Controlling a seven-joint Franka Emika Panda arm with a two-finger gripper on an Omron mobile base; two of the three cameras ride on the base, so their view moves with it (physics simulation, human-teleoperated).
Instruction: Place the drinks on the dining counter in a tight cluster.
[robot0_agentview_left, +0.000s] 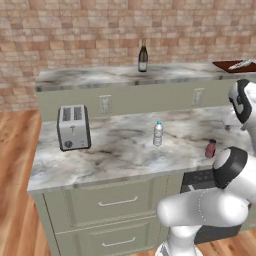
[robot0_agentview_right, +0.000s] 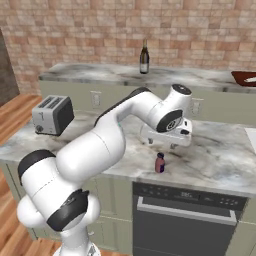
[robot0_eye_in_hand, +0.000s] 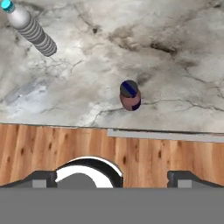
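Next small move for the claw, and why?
Probably line the claw up with the maroon bottle. It hangs open high over the worktop, not yet lined up with that bottle, which stands upright near the lower worktop's front edge, while the wine bottle already stands on the dining counter.

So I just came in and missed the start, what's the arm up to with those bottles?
The arm is hovering over the lower worktop with its gripper high and well clear of the short maroon bottle, jaws open and holding nothing. That bottle stands near the worktop's front edge, the small water bottle further along it. Only the wine bottle stands on the raised dining counter, so no cluster yet. A toaster sits at the worktop's far end.
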